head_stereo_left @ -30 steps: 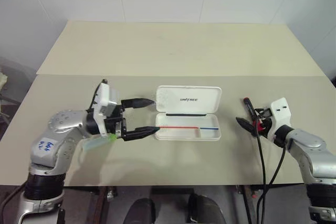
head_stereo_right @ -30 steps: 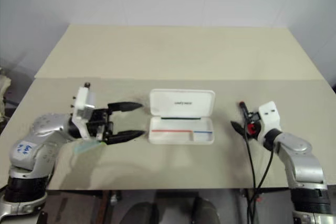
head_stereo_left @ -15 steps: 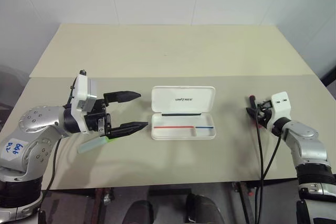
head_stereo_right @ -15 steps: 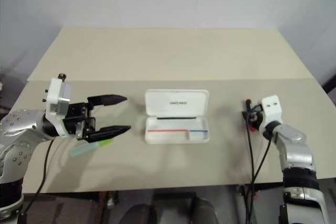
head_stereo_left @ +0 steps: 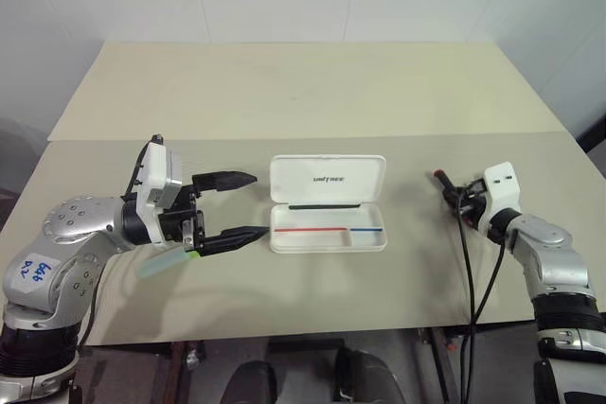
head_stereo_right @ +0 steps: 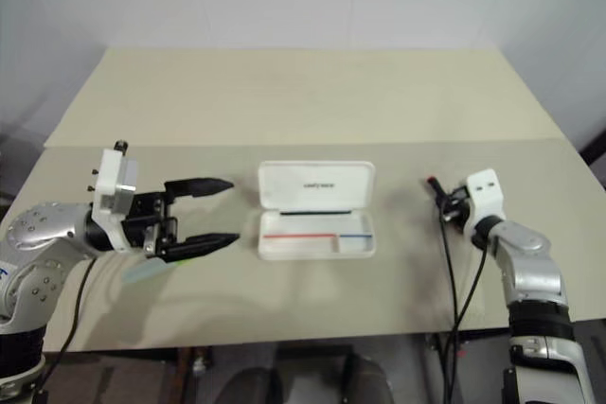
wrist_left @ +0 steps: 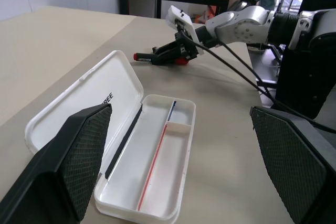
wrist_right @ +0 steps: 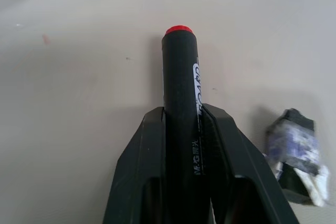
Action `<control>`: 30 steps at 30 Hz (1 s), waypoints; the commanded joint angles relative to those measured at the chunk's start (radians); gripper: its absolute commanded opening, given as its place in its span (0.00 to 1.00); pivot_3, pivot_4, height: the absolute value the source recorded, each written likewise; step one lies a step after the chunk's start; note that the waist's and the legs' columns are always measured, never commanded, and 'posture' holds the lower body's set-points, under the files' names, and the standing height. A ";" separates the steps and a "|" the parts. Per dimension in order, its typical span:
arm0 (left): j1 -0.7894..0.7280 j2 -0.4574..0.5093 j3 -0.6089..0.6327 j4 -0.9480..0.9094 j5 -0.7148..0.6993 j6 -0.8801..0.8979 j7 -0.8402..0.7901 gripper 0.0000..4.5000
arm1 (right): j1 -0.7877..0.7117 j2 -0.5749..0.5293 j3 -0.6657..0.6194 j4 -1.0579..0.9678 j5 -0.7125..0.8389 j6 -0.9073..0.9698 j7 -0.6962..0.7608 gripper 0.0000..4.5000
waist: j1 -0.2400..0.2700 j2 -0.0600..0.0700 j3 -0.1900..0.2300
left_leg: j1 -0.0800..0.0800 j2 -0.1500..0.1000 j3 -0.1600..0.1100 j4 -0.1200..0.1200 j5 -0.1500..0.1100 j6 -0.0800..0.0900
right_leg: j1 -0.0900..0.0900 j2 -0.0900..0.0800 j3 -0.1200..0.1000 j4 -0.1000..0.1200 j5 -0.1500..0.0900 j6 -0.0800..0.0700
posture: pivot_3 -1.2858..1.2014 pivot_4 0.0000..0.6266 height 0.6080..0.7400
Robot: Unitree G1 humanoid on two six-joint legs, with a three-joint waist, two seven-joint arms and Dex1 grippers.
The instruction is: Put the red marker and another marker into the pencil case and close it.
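- We see the table (head_stereo_left: 303,92) filling mid-frame.
- Pencil case (head_stereo_left: 328,203) sits frame centre, lid up, w/ the tray in front.
- Left gripper (head_stereo_left: 242,205), left of centre, fingers spread wide, pointing at the case.
- Right gripper (head_stereo_left: 454,194), right side, pinching the red marker (wrist_right: 181,87).
- Another marker (head_stereo_left: 169,261) lies lower left, under the left gripper.

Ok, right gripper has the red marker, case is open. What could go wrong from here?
1. The right gripper pinches the red marker around the middle, and part of the barrel sticks out past the fingers, so it may pivot or slip on the way over.
2. The case is shallow, with a divider inside; a tilted drop could leave the marker on the rim.
3. The highlighter lies under the open left gripper, easy to knock.
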 commanded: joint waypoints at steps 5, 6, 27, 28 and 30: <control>0.047 -0.009 0.003 0.059 0.060 -0.112 -0.024 1.00 | 0.006 -0.107 -0.066 -0.208 0.160 -0.046 0.263 0.13 | 0.007 0.003 0.001 | 0.000 0.000 0.010 -0.008 0.000 0.000 | -0.003 0.001 -0.001 -0.002 0.000 0.000 | 0.52 0.24 1.00; 0.058 -0.010 0.006 0.068 0.068 -0.127 -0.026 1.00 | 0.039 -0.133 -0.061 -0.260 0.198 -0.042 0.344 0.13 | 0.009 0.003 0.001 | 0.000 0.000 0.010 -0.008 0.000 0.000 | -0.004 0.001 -0.001 -0.002 0.000 0.000 | 0.52 0.24 1.00; 0.145 -0.006 0.002 0.058 0.125 -0.216 -0.018 1.00 | -0.126 -0.010 0.363 -0.244 0.059 -0.245 0.716 0.13 | 0.013 0.002 0.002 | 0.000 0.003 0.014 -0.006 -0.003 -0.002 | -0.006 0.005 -0.001 -0.003 0.000 -0.002 | 0.52 0.24 1.00; 0.143 -0.006 0.000 0.056 0.126 -0.215 -0.015 1.00 | -0.143 0.003 0.379 -0.220 0.043 -0.262 0.720 0.13 | 0.015 0.002 0.002 | -0.001 0.003 0.013 -0.006 -0.003 -0.002 | -0.006 0.005 -0.001 -0.003 0.000 -0.002 | 0.52 0.24 1.00; 0.145 -0.010 -0.002 0.046 0.125 -0.211 -0.007 1.00 | -0.186 0.040 0.409 -0.157 0.004 -0.308 0.714 0.13 | 0.017 0.002 0.002 | -0.001 0.003 0.013 -0.005 -0.003 -0.002 | -0.006 0.005 -0.001 -0.002 0.000 -0.002 | 0.52 0.24 1.00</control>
